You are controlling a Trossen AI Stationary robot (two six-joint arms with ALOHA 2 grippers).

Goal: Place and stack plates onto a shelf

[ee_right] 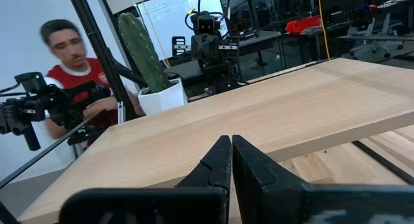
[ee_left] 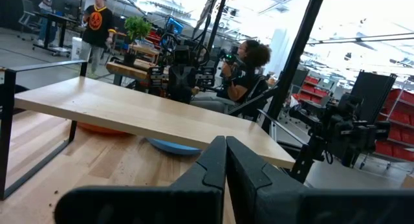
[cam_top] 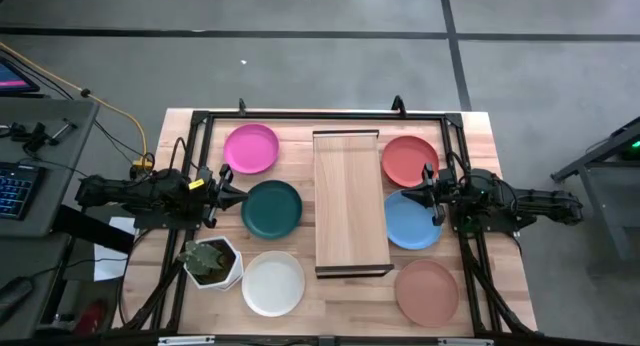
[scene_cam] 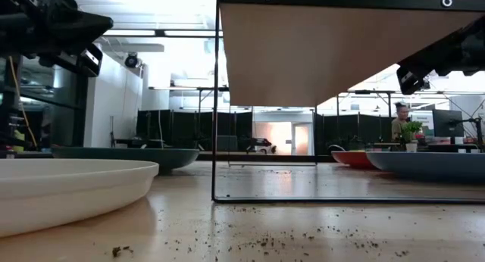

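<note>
The shelf (cam_top: pixel 350 201) stands in the table's middle, a raised light-wood board on a dark frame. To its left lie the magenta plate (cam_top: pixel 250 148), the dark teal plate (cam_top: pixel 271 208) and the white plate (cam_top: pixel 273 283). To its right lie the coral red plate (cam_top: pixel 410 160), the light blue plate (cam_top: pixel 412 221) and the salmon tan plate (cam_top: pixel 427 291). All rest flat on the tabletop. My left gripper (cam_top: pixel 228 186) hovers shut by the teal plate's left rim, fingers (ee_left: pixel 225 153) toward the shelf. My right gripper (cam_top: pixel 428 191) hovers shut between the coral and blue plates, fingers (ee_right: pixel 231 149) toward the shelf.
A white hexagonal pot with a cactus (cam_top: pixel 212 261) stands at the near left, beside the white plate. A dark frame (cam_top: pixel 325 116) runs around the table. Both arms (scene_cam: pixel 53 27) (scene_cam: pixel 447 54) are raised above plate height. People show in the room beyond the table (ee_right: pixel 71 62).
</note>
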